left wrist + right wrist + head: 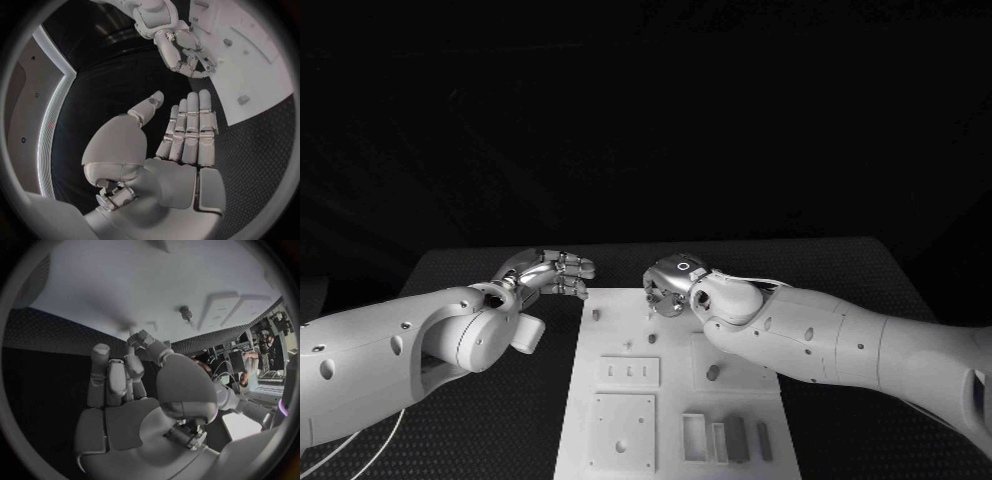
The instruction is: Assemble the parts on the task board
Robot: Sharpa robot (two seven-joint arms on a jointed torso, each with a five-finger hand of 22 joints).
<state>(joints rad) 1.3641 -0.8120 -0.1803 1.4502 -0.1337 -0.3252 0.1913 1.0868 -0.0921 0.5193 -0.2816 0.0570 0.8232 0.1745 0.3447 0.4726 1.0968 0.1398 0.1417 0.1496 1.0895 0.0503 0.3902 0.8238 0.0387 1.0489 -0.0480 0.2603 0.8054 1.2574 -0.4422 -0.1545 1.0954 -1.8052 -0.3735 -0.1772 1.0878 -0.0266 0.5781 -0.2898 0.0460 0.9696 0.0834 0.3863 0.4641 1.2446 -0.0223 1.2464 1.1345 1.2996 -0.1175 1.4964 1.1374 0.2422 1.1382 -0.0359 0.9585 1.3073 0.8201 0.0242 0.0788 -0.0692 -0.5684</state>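
At the left of the head view, the left robot hand (548,273) hovers above the dark surface (502,400), just beside the far left corner of the task board (678,395). In its wrist view its fingers (190,130) are straight and close together, the thumb apart; it is released and holds nothing. More to the right, the right robot hand (672,283) is over the far edge of the board, fingers curled down. Most likely it pinches something there. The small parts lie lower in the frame: one small part (713,373) at the board's middle, and long parts (737,438) near the bottom edge, their long axes running up and down in the picture. The right robot hand seems nearer to them.
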